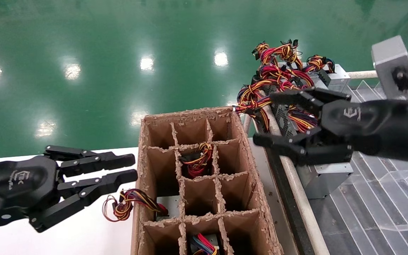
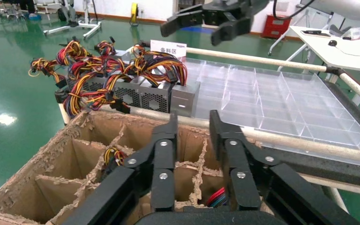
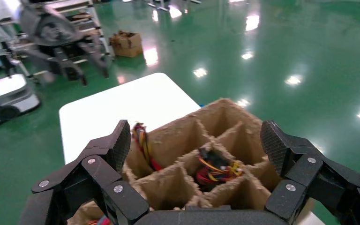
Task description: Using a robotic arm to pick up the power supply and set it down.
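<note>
1. Clearly the right tool (image 1: 283,118) hangs with its fingers spread wide and holds nothing, above the rail between the cardboard crate (image 1: 204,184) and the clear tray (image 1: 381,198).
2. Just under it, at the tray's near-left edge, stands the power supply (image 1: 326,179), a plain grey metal box; more boxes with tangled wires (image 1: 278,71) crowd behind.
3. I judge it heavy, stiff and smooth, so the flat opposite sides are the best hold, never the loose cables.
4. Above the white tabletop (image 1: 83,233) the left tool (image 1: 133,166) hangs nearly shut, opening.
</note>
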### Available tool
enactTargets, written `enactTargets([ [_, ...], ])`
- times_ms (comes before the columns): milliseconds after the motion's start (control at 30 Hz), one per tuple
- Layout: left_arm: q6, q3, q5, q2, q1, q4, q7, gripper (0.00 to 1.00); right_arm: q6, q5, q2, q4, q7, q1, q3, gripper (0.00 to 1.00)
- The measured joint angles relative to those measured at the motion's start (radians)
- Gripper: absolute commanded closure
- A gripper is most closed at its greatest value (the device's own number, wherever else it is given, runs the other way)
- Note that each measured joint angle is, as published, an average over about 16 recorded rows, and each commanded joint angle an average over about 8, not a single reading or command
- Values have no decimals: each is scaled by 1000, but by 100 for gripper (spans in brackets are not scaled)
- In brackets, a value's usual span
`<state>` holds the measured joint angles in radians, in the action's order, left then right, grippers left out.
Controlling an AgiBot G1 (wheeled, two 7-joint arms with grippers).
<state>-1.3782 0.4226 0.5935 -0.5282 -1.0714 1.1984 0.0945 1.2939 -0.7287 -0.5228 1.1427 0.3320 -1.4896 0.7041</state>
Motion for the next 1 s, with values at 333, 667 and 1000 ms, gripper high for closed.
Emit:
enactTargets([
  [333,0,0,0,0,0,0,0,0,66,-1,-29,46,-47,135,-139,0],
  [667,0,0,0,0,0,0,0,0,131,-1,-58,92,-94,271,-277,0],
  [1000,0,0,0,0,0,0,0,0,189,-2,-83,133,-135,390,-399,0],
])
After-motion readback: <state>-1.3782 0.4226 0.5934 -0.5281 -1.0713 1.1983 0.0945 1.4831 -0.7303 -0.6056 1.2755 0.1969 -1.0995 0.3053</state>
